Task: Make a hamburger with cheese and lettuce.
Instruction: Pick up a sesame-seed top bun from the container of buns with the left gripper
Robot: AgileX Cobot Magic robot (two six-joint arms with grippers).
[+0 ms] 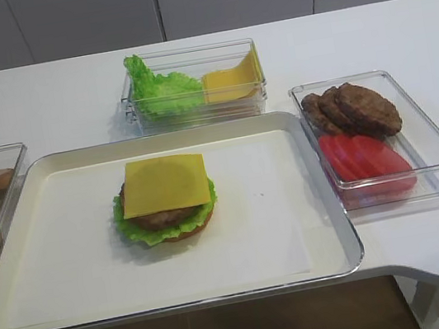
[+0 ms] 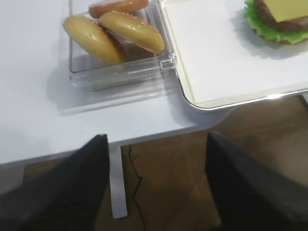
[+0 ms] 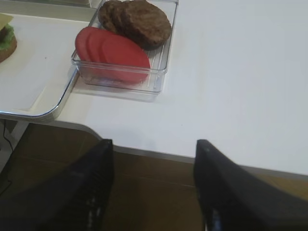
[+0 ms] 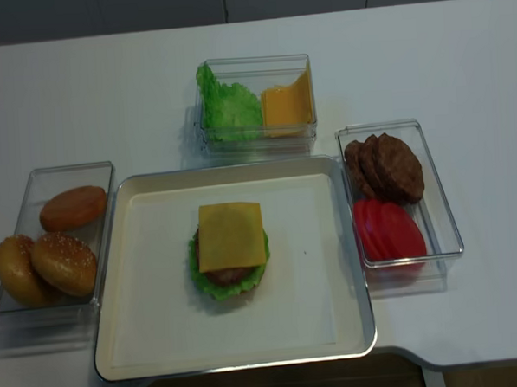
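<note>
Left gripper (image 2: 154, 187) jaws spread wide, empty, off the counter (image 2: 38, 125) edge, right gripper (image 3: 153, 185) jaws likewise open, holding nothing, no legible writing anywhere.

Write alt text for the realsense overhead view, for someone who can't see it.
An unfinished hamburger sits mid-tray: cheese on a patty, lettuce and base bun, no top bun yet. Clear boxes around the tray hold buns left, spare lettuce and cheese behind, patties and tomato slices right.

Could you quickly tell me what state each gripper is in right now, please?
Left gripper: open, empty, held off the table's front edge.
Right gripper: open, empty, also off the table edge.
</note>
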